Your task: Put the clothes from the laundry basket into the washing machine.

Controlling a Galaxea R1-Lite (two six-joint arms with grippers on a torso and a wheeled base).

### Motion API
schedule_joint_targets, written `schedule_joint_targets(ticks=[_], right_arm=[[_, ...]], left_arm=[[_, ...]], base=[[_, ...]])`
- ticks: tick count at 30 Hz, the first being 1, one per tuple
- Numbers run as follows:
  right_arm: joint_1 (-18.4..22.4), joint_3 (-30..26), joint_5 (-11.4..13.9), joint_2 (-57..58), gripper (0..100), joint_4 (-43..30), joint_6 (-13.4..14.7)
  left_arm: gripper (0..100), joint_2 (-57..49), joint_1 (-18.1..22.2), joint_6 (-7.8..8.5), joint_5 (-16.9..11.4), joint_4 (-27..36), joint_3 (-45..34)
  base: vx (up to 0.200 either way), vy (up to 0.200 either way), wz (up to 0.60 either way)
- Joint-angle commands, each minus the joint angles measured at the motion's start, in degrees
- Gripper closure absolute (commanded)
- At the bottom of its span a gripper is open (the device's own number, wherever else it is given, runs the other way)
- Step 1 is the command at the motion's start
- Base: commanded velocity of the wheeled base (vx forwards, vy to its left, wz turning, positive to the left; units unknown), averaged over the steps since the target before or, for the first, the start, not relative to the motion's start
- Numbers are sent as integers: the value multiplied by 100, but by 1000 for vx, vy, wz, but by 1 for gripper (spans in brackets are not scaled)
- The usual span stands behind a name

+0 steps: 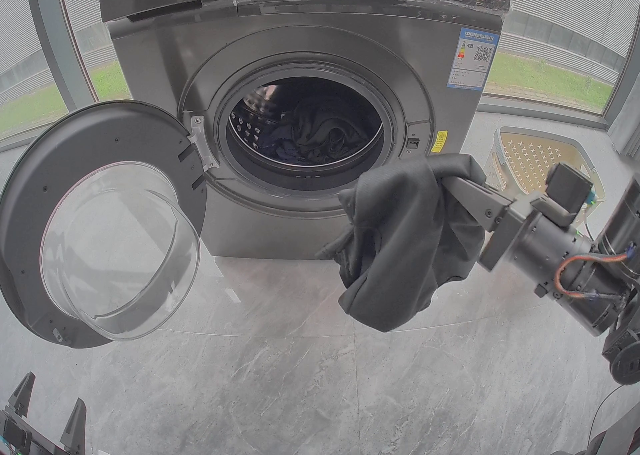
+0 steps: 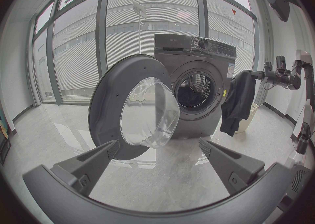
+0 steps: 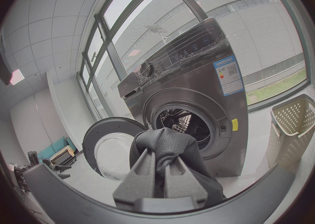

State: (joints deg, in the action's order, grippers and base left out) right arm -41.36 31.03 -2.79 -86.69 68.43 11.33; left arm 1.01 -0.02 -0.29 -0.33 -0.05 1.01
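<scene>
A dark grey garment (image 1: 400, 236) hangs in the air in front of the washing machine (image 1: 293, 96), to the right of and below its round opening. My right gripper (image 1: 460, 186) is shut on the garment's upper edge; the cloth (image 3: 167, 145) bunches over the closed fingers (image 3: 141, 172). Dark clothes (image 1: 313, 133) lie inside the drum. The beige laundry basket (image 1: 540, 156) stands on the floor to the right of the machine, behind my right arm. My left gripper (image 2: 157, 150) hangs low at the left, open with nothing between its fingers, facing the machine (image 2: 197, 83) from a distance.
The machine's door (image 1: 100, 223) is swung fully open to the left, its clear bowl facing out. Bare grey marble floor (image 1: 280, 363) spreads before the machine. Tall windows stand behind and beside it.
</scene>
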Motion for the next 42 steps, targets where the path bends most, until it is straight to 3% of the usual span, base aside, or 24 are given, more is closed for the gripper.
schedule_joint_targets(ticks=[1,7,11,13,16,18,19,22,27,32,33,34,35,39,40,42], right_arm=[[-276,536,-266,-718,100,48,1],[-513,1283,-442,-1245,100,285,45],[-513,1846,-450,-1597,100,400,54],[-513,1978,-459,-1711,100,435,36],[-531,2118,-468,-1861,100,461,28],[-592,2136,-468,-1948,100,584,10],[-592,2109,-468,-1948,100,593,10],[-583,2083,-459,-1957,100,611,10],[-566,2101,-406,-1957,100,716,-8],[-583,2101,-108,-1957,100,707,1],[-583,2101,-108,-1957,100,707,1],[-566,2162,-37,-1948,100,663,1],[-566,2197,-28,-1940,100,637,1],[-583,2294,-37,-1948,100,619,1],[-575,2320,-37,-1948,100,619,1],[-566,2347,-28,-1957,100,611,1]], left_arm=[[0,-31,-15,73,-2,-4,-101],[0,-101,2,240,-99,-21,-101],[0,-101,2,64,-160,-215,-31],[0,4,11,12,-345,-461,391],[0,329,73,64,-784,-452,734],[0,910,143,12,-1479,-496,848],[0,1138,143,-15,-1663,-505,892],[0,1859,134,-199,-1989,-566,1085],[0,3080,-147,-164,-2419,-997,1208],[0,4320,-1035,-234,-2498,-1850,1226],[0,4320,-1035,-234,-2498,-1850,1226],[0,4803,-1430,-252,-2454,-2166,1287],[0,5093,-1562,-287,-2446,-2324,1323],[0,5840,-1808,-507,-2428,-2685,1507],[0,6165,-1914,-665,-2446,-2799,1648],[0,6412,-2028,-779,-2463,-2852,1797]], base=[[0,0,0],[0,0,0],[0,0,0],[0,0,0],[0,0,0],[0,0,0],[0,0,0],[0,0,0],[0,0,0],[0,0,0],[0,0,0],[0,0,0],[0,0,0],[0,0,0],[0,0,0],[0,0,0]])
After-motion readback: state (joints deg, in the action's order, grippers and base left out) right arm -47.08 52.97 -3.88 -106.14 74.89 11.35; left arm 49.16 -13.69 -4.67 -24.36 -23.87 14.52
